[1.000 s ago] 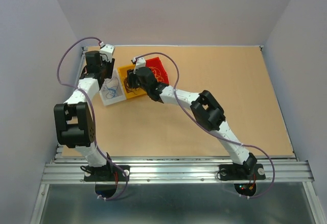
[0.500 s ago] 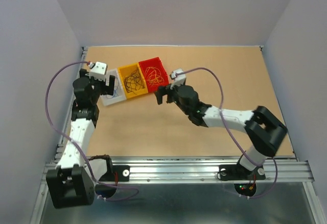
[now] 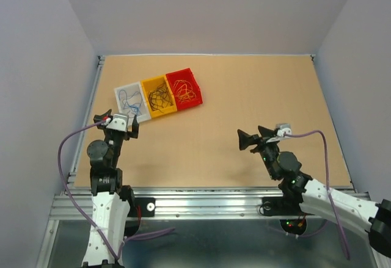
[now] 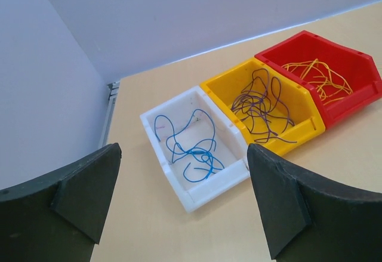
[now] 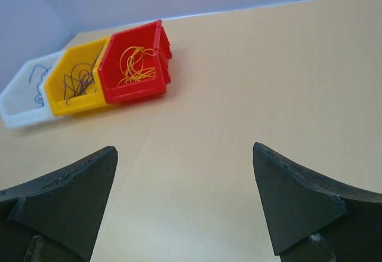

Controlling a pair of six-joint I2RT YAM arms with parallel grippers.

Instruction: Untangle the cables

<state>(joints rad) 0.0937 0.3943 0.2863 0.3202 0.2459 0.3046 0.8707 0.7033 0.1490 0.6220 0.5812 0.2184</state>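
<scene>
While all jaws stand apart, blue cables (image 4: 200, 153) whole from left wrist, partly hidden from right.

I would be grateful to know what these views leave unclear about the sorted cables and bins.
Top view: wires in the white bin, yellow bin and red bin are too small to count.
Left wrist view: the black wires overlap; knotted or just piled, I cannot tell.
Right wrist view: the white bin's own wall is in the way, so the blue wires show only partly.
</scene>
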